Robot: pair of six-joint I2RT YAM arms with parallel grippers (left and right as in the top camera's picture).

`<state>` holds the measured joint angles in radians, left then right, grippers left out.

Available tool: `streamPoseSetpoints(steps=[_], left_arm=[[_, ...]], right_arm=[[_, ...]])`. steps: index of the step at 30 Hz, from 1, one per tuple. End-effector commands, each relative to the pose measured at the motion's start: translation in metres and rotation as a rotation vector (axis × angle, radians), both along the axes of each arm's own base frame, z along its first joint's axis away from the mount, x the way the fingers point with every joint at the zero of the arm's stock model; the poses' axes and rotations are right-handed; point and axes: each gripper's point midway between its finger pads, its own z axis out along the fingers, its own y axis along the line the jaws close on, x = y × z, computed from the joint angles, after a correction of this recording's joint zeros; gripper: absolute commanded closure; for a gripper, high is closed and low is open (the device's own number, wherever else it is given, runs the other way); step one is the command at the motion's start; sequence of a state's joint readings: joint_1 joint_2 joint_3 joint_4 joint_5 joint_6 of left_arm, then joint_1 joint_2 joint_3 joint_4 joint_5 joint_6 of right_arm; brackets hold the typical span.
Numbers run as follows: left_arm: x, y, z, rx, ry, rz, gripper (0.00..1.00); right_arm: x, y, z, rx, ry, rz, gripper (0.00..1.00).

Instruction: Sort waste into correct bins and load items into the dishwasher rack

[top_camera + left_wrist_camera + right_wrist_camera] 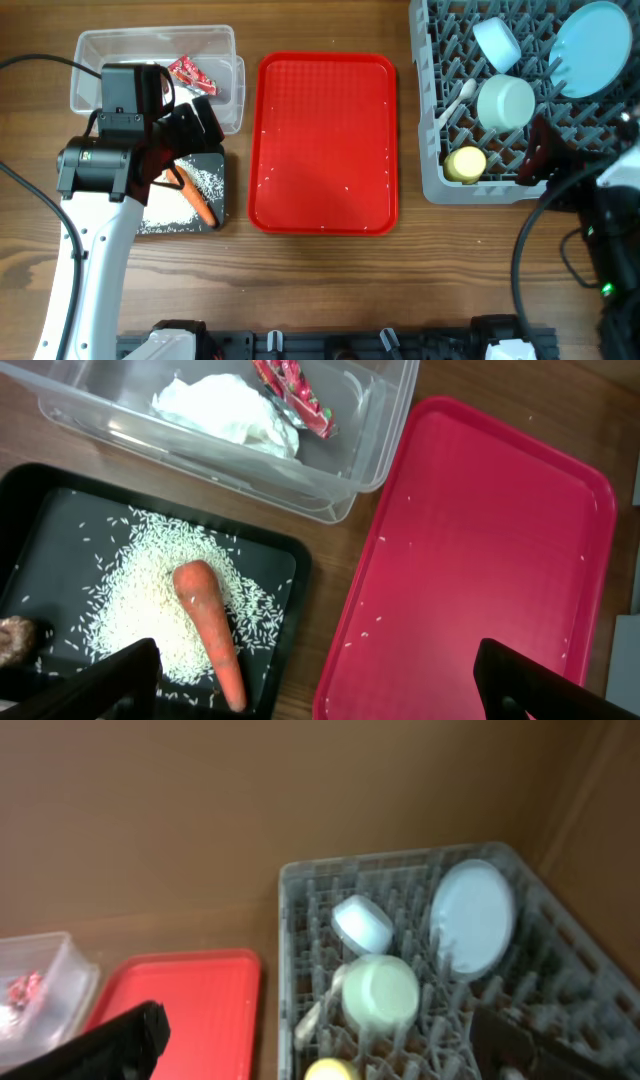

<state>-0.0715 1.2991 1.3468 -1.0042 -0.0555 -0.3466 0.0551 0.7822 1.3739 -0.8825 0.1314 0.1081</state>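
Observation:
The orange carrot (212, 630) lies on loose white rice (150, 600) in the black tray (40, 500), with the brown scrap (15, 638) at its left edge. The clear tub (340, 490) holds the crumpled napkin (225, 410) and the red wrapper (295, 395). The grey rack (432, 120) holds the blue plate (592, 47), blue bowl (497, 43), mint bowl (505, 101), yellow cup (465, 164) and white spoon (456, 103). My left gripper (320, 680) is open and empty above the tray's right edge. My right gripper (330, 1050) is open and empty near the rack's front.
A flat red serving tray (323, 140) with a few stray rice grains lies between the bins and the rack. Cables run along both table sides. A brown wall stands behind the rack in the right wrist view.

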Motion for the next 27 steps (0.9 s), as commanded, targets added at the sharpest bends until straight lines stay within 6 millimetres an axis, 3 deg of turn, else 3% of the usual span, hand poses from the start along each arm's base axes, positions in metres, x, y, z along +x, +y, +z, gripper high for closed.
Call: streamPoseSetpoints(steps=[1, 7, 12, 16, 27], left_arm=[[0.002, 0.003, 0.003, 0.002, -0.010, 0.018, 0.00], [0.002, 0.003, 0.003, 0.002, -0.010, 0.018, 0.00], [0.002, 0.003, 0.003, 0.002, -0.010, 0.018, 0.00], [0.002, 0.003, 0.003, 0.002, -0.010, 0.018, 0.00], [0.002, 0.003, 0.003, 0.002, -0.010, 0.018, 0.00]], right_arm=[[0.005, -0.012, -0.064, -0.007, -0.022, -0.055, 0.00], [0.007, 0.001, -0.167, 0.020, -0.278, 0.024, 0.00], [0.004, 0.007, -0.206, 0.022, -0.374, 0.063, 0.00], [0.009, 0.023, -0.237, 0.038, -0.306, 0.157, 0.00], [0.008, 0.025, -0.239, 0.043, -0.295, 0.168, 0.00]])
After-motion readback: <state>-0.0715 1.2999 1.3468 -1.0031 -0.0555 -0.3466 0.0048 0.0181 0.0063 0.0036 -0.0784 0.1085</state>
